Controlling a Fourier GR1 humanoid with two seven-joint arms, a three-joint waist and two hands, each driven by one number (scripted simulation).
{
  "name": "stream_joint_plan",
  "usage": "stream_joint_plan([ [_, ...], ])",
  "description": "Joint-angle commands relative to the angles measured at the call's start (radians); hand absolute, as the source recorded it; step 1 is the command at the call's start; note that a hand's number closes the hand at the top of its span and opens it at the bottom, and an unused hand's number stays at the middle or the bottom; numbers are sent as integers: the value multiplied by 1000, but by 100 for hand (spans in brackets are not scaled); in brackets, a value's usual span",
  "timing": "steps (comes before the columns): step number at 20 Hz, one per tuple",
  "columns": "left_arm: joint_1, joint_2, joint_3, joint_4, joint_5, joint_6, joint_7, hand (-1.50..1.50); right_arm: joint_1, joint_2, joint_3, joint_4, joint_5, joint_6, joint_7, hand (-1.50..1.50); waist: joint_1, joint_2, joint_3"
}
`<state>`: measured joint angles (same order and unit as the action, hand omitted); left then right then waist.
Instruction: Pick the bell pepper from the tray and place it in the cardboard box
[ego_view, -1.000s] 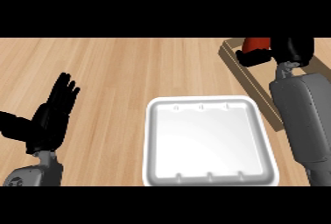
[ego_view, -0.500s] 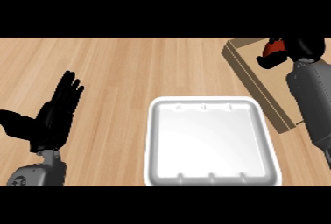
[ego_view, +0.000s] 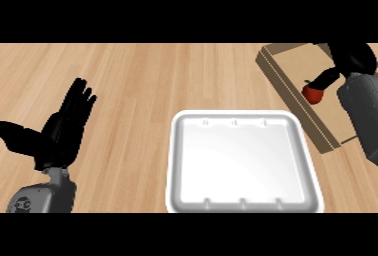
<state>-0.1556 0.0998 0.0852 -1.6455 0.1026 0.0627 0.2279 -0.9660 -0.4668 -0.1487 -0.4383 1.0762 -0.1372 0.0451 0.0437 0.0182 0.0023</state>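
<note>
The pale wooden plank worktop is carrying a white rectangular plastic tray at the lower centre and a brown open-topped cardboard box at the upper right. The tray is sitting well apart from the left hand, and its upper right corner is lying near the box's long wall.

The small red bell pepper with a green stem is showing inside the box, against the box floor close to the near wall. It is lying clear of the tray.

The black right hand is hanging over the box at the end of its grey forearm. One dark finger is running down to the pepper and appears to be touching its top; whether the fingers are clasping the pepper or standing apart from it cannot be told from this view.

The black left hand is resting at the left side of the view, fingers straight and pointing up, thumb spread out to the side, holding nothing.
</note>
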Motion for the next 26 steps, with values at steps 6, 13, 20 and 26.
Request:
stream_joint_plan([
  [6,0,7,21,10,13,0,1,0,-27,44,-207,-57,-231,-268,-278,-150,-6,-5,1],
  [13,19,-4,15,9,6,4,-21,0,-95,6,-437,-25,-516,-79,-325,-150,-21,-12,0],
  [20,37,-5,10,-5,19,-11,-9,0,-15,-72,-577,23,-696,56,-450,-150,-24,-10,0],
  [26,64,-24,-30,-17,-22,2,-28,0,61,-107,-636,81,-771,49,-599,-150,-14,-6,0],
])
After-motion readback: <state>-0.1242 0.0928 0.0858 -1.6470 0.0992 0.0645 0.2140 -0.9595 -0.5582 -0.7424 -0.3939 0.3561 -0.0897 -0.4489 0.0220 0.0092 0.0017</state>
